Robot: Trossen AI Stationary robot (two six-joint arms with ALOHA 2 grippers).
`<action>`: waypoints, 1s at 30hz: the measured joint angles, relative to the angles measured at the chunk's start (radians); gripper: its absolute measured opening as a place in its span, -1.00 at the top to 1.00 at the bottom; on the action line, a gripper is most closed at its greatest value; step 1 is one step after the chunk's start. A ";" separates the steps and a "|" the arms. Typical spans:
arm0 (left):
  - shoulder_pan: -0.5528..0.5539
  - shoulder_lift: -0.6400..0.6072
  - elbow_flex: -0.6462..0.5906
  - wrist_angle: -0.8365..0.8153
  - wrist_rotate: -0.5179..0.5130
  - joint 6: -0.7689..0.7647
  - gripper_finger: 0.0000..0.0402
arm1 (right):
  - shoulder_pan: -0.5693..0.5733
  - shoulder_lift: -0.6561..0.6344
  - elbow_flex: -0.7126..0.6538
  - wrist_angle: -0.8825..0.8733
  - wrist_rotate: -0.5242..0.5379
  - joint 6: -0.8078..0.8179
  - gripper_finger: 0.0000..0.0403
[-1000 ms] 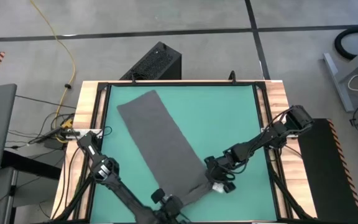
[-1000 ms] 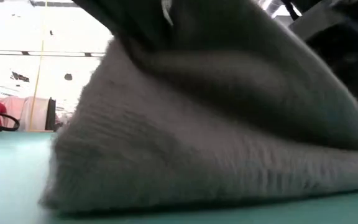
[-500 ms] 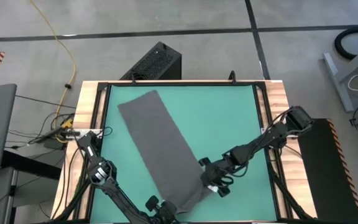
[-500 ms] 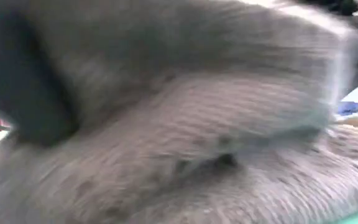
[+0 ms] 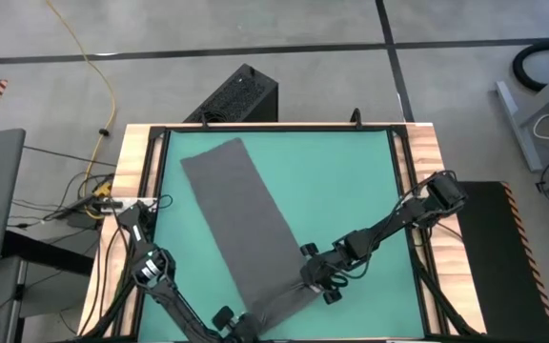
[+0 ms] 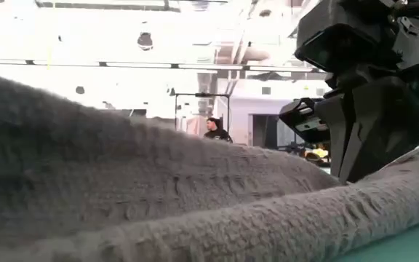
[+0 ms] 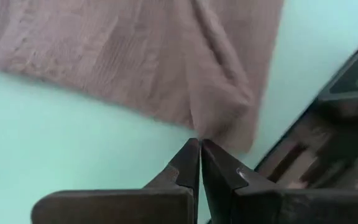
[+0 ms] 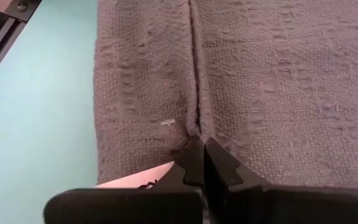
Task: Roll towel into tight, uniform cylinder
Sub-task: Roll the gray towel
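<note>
The towel (image 5: pixel 244 229) lies diagonally on the teal table (image 5: pixel 351 181), its near end folded into a ridge. The right gripper (image 8: pixel 197 152) pinches that ridge's edge, fingers closed on cloth. The left gripper (image 7: pixel 200 149), fingers together, pinches the towel's near corner.

towel (image 5: pixel 246 229) crosses the table (image 5: pixel 351 181) diagonally; right of it lies open.

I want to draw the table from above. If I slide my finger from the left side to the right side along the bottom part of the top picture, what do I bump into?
Left wooden table edge → left gripper → towel → right gripper → bare teal table → right wooden table edge.
</note>
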 joint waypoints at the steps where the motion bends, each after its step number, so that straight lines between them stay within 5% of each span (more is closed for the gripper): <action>1: 0.004 0.000 0.002 -0.017 0.033 0.019 0.96 | 0.000 -0.005 0.000 -0.002 0.001 0.004 0.92; 8: 0.021 -0.003 0.086 -0.216 0.249 0.098 0.86 | 0.000 -0.021 -0.002 -0.006 0.002 0.013 0.92; 10: 0.006 -0.004 0.143 -0.251 0.120 0.138 0.89 | -0.001 -0.021 -0.002 -0.007 0.002 0.013 0.92; 13: -0.030 -0.022 0.158 -0.186 -0.257 0.237 0.98 | -0.001 -0.020 -0.002 -0.007 0.001 0.013 0.92; 15: -0.038 -0.024 0.140 -0.128 -0.372 0.289 0.99 | -0.001 -0.020 -0.002 -0.007 0.001 0.012 0.92; 21: 0.037 -0.011 -0.022 0.114 -0.284 0.435 1.00 | -0.001 -0.020 -0.003 -0.007 -0.007 -0.004 0.91; 30: 0.088 -0.020 -0.125 0.127 -0.176 0.446 1.00 | 0.000 -0.070 -0.008 -0.066 -0.008 -0.016 0.56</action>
